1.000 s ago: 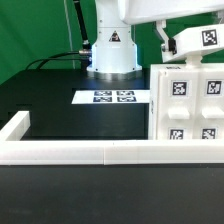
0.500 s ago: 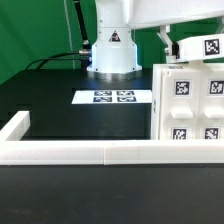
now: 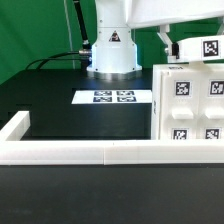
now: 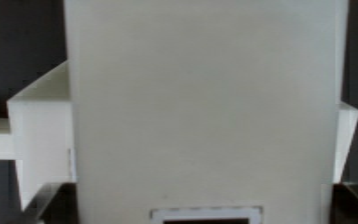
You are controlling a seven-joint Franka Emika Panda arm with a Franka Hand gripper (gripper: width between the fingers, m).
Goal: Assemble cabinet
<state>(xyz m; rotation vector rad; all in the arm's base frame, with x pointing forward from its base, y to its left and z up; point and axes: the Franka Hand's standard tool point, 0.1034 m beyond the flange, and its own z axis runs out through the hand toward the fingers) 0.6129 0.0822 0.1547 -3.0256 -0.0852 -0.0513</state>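
Observation:
The cabinet (image 3: 190, 105) is a white box with several square black-and-white tags, standing at the exterior view's right behind the rim wall. A white tagged piece (image 3: 205, 47) lies on its top, slightly tilted. My gripper (image 3: 180, 45) reaches down from above onto that piece. In the wrist view the white piece (image 4: 202, 100) fills the picture, and my gripper (image 4: 202, 200) has one dark finger (image 4: 48, 200) against each side of it, shut on it. The cabinet's right part is cut off by the frame edge.
The marker board (image 3: 113, 97) lies flat on the black table behind the cabinet's left side. A low white rim wall (image 3: 70, 152) runs along the front and up the left. The arm's base (image 3: 112, 50) and cables (image 3: 60, 57) stand at the back.
Over the last second the cabinet and the tagged top piece shifted slightly to the exterior view's right, and the piece settled lower and flatter. Nothing moved in the last half second.

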